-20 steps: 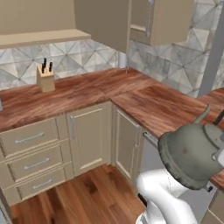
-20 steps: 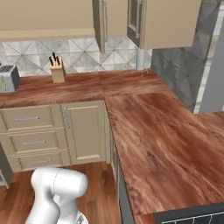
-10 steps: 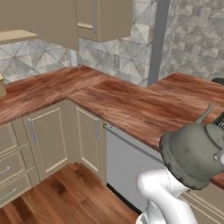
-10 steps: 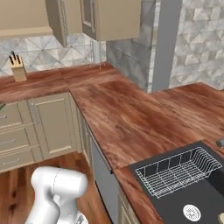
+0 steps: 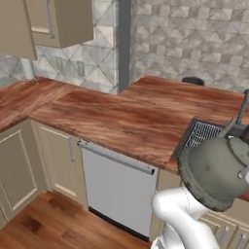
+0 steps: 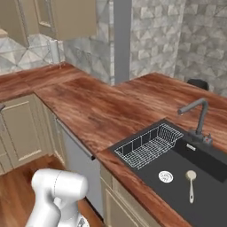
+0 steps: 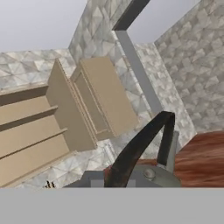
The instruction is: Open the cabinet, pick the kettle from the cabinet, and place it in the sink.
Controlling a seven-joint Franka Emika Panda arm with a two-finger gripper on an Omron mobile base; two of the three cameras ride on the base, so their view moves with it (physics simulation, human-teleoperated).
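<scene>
The grey kettle (image 5: 214, 171) hangs in the air at the lower right of the left base view, in front of the counter edge and near the sink's wire rack (image 5: 202, 133). Its dark arched handle (image 7: 140, 146) rises through the hand view, and my gripper (image 7: 109, 180) is shut on it at the bottom edge. The black sink (image 6: 186, 170) with its rack (image 6: 146, 142) and faucet (image 6: 198, 116) lies in the counter to the right. The beige cabinet (image 7: 65, 111) stands open, its inner shelf showing; it also sits at the upper left (image 5: 58, 22).
A wooden L-shaped counter (image 6: 102, 111) runs from the left corner to the sink. A grey dishwasher front (image 5: 116, 182) sits under it. A spoon-like utensil (image 6: 191, 182) lies in the basin. A dark stool (image 6: 197, 83) stands behind the far counter.
The whole picture has swung right as the base moved: the knife block and drawers left the views, and the sink came in. The kettle stays held in the same spot before the cameras.
</scene>
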